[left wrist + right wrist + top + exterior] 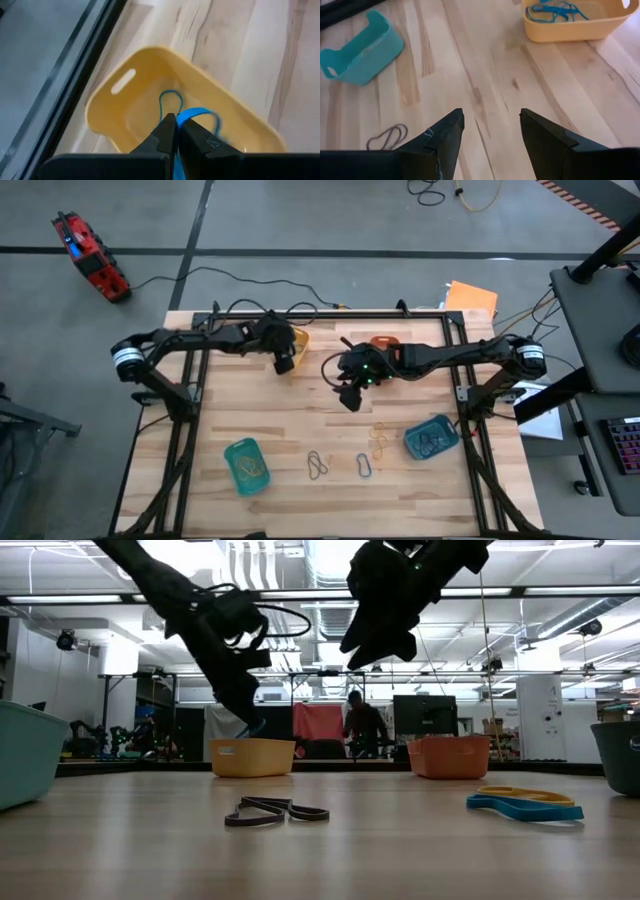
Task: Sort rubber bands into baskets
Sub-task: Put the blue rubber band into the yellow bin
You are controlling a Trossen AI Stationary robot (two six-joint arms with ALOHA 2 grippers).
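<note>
The left gripper hangs over the yellow basket at the far side of the counter, left of centre. Its fingers are pressed together on a blue rubber band, which dangles into the basket above other blue bands lying on its floor.

The right gripper hovers above bare wood near the middle of the counter, just on the near side of the orange basket. Its fingers stand apart and hold nothing.

On the near half of the counter, the teal-green basket sits to the left and the darker blue-teal basket to the right, each with bands inside.

Between them, loose bands lie on the wood: a dark grey twisted band just left of centre, a blue oval one to its right, and several orange and yellow bands close beside the blue-teal basket. In the low view the grey twisted band lies flat in front, and a yellow band lies on a blue one further right.

A person stands in the room behind the counter.
</note>
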